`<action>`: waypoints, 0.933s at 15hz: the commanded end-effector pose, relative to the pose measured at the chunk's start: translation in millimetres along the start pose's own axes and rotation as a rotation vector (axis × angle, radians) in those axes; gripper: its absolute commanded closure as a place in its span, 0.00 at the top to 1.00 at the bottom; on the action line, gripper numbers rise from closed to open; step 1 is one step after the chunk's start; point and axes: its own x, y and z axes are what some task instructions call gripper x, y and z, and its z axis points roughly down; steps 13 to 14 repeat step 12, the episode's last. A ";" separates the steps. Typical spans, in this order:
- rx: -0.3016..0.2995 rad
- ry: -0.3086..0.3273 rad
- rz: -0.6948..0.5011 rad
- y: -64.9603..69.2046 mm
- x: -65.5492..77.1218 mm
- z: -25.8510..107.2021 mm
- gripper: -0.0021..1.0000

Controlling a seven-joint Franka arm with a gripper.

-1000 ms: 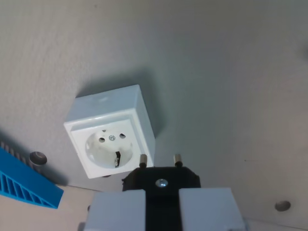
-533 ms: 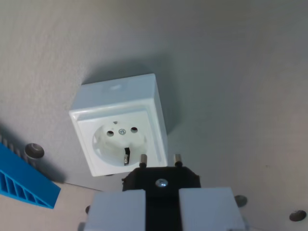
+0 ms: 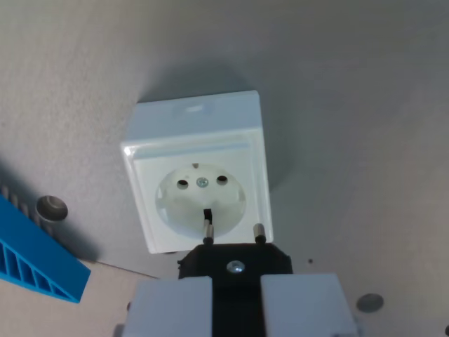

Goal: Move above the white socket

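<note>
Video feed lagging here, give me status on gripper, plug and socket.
Gripper shut on black plug, pins forward. White socket just ahead, pins overlapping its lower edge in the wrist view. Blue part off to wrist view's left, path unobstructed.

White socket (image 3: 200, 181): plain white housing, white round recess, two dark pin holes, small silver screw between them, dark slot at the recess's lower edge. Table (image 3: 351, 105): matte pale grey, unpatterned, with a lighter beige strip along the bottom edge and dull metal discs set in it. Plug (image 3: 235, 261): black body, silver screw head, two metallic pins with dark bases. Gripper (image 3: 236, 305): pale grey-white fingers. Blue ribbed part (image 3: 35, 256) at the wrist view's left: bright blue, slatted pattern.
</note>
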 end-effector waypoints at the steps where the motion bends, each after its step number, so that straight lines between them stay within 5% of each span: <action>1: -0.048 0.101 -0.085 -4.2 -5.3 9.9 0.00; 14: -0.051 0.095 -0.081 -13.7 -11.4 25.9 0.00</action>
